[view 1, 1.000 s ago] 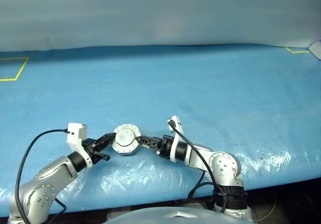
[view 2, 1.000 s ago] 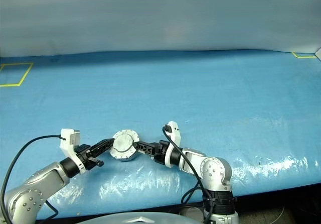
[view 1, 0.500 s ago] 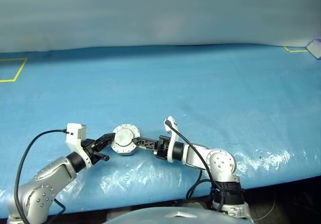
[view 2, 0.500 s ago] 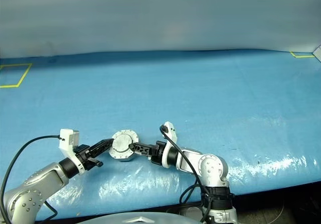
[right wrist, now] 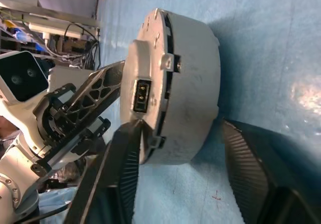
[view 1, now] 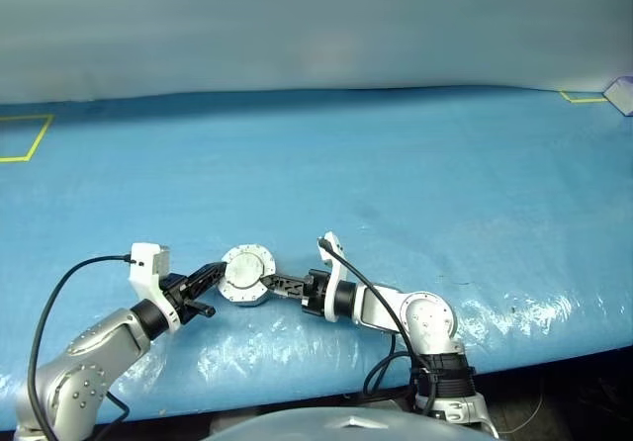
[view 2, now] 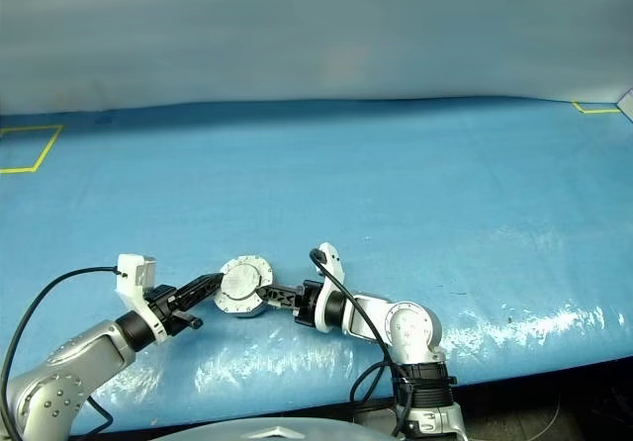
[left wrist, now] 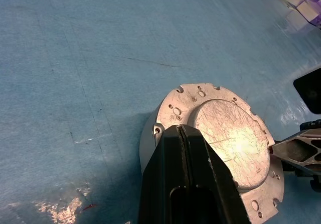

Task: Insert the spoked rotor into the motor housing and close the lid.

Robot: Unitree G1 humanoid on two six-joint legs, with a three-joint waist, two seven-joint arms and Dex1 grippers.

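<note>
Resting place: the housing (view 1: 247,276) sits on the blue bench (view 1: 415,184), near its front edge, between the two grippers.
Lid: the lid (left wrist: 225,133) lies shut on top, plain grey face with raised centre upward; a thin seam shows between it and the housing wall in the right wrist view.
Left gripper: left gripper (view 1: 212,276), jaws fully closed with nothing between them, tips lying on the lid's rim on the housing's left side.
Right gripper: right gripper (view 1: 274,285), jaws partly open, set either side of the housing; one finger (right wrist: 120,169) touches the lid's edge, the other stands just clear of the wall.
Connector: a small socket (right wrist: 141,96) on the lid's side.
</note>
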